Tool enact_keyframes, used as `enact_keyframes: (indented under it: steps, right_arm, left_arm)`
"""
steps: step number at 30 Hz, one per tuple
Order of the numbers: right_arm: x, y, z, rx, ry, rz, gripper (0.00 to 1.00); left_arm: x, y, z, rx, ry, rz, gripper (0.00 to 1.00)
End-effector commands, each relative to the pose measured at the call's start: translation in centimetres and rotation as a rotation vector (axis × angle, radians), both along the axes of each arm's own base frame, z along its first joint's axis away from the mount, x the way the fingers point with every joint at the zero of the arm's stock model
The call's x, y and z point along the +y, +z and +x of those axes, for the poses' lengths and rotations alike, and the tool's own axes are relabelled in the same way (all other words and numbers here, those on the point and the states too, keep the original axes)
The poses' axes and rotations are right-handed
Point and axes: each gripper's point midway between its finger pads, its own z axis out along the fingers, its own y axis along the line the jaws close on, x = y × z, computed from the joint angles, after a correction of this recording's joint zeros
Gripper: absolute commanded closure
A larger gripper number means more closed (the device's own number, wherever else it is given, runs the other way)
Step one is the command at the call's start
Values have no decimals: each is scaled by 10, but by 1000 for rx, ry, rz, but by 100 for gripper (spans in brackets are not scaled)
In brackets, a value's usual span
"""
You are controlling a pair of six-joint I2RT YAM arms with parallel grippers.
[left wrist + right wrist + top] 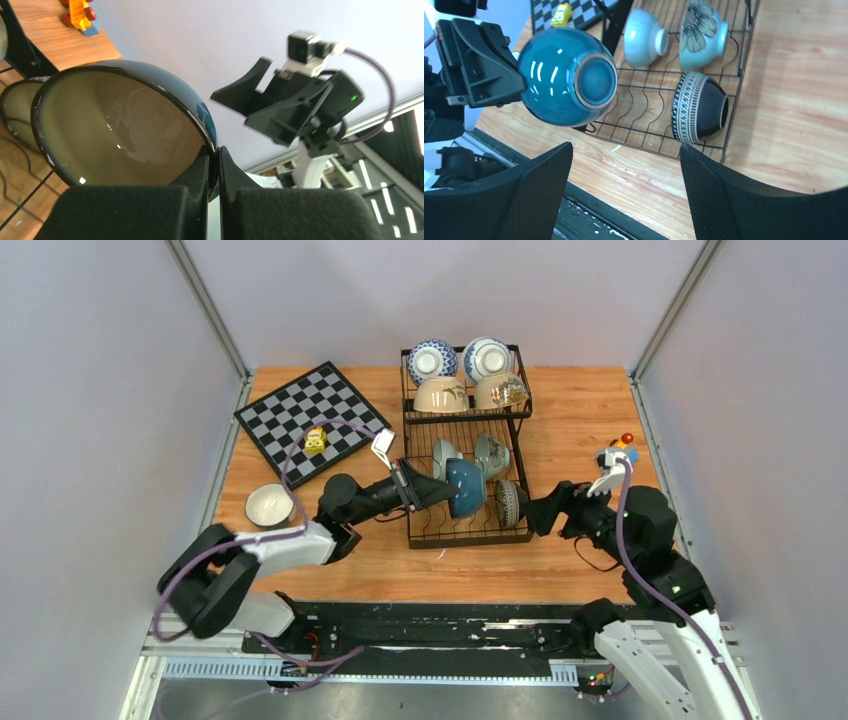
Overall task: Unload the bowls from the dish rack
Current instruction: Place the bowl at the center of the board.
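The black wire dish rack (pixel 467 538) stands mid-table. Its upper basket holds two blue-and-white bowls (pixel 432 360) and two beige bowls (pixel 440 395). The lower tray holds two pale teal bowls (pixel 644 37) and a dark patterned bowl (pixel 699 107) on its side. My left gripper (pixel 214 155) is shut on the rim of a dark blue glazed bowl (pixel 120 130), held on edge above the tray's front left (pixel 465 487). My right gripper (pixel 624 150) is open and empty over the table, just right of the rack's front corner (pixel 535 512).
A white bowl (pixel 269 505) sits upright on the table at the left. A chessboard (pixel 310 423) with a small yellow toy (pixel 315 440) lies at the back left. A small coloured toy (pixel 620 450) stands at the right. Grey walls enclose the table.
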Motion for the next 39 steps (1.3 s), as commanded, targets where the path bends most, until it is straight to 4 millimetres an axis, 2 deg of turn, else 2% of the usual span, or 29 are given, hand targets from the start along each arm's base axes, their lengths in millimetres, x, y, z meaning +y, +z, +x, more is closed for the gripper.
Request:
enact_keyframes:
  steps: [1, 2, 5, 11, 16, 21, 26, 29, 34, 39]
  right_arm:
    - [9, 38, -11, -70, 117, -61, 18]
    - [12, 46, -12, -78, 137, -68, 19]
    - [21, 65, -15, -74, 195, -90, 19]
    - [48, 91, -20, -50, 345, -150, 20]
    - [70, 97, -24, 2, 473, -279, 21]
    - [91, 90, -26, 13, 564, -439, 21]
    - [115, 79, -30, 30, 644, -520, 24]
    - [129, 69, -34, 50, 689, -557, 27]
    - [146, 60, -37, 64, 729, -588, 28]
    - [159, 52, -35, 57, 736, -641, 30]
  left_arm:
    - [11, 20, -25, -202, 10, 178, 100]
    - [13, 16, -28, -231, 24, 273, 100]
    - [28, 20, -43, -391, 49, 510, 100]
    - [69, 29, -65, -604, 76, 787, 100]
    - [95, 28, -80, -902, 66, 1027, 100]
    - [97, 9, -93, -1208, -27, 1230, 100]
    - [84, -9, -120, -1511, -188, 1251, 100]
    - [86, -16, -129, -1643, -262, 1252, 100]
    - [90, -27, -136, -1754, -347, 1274, 100]
    - [90, -41, -142, -1794, -420, 1284, 100]
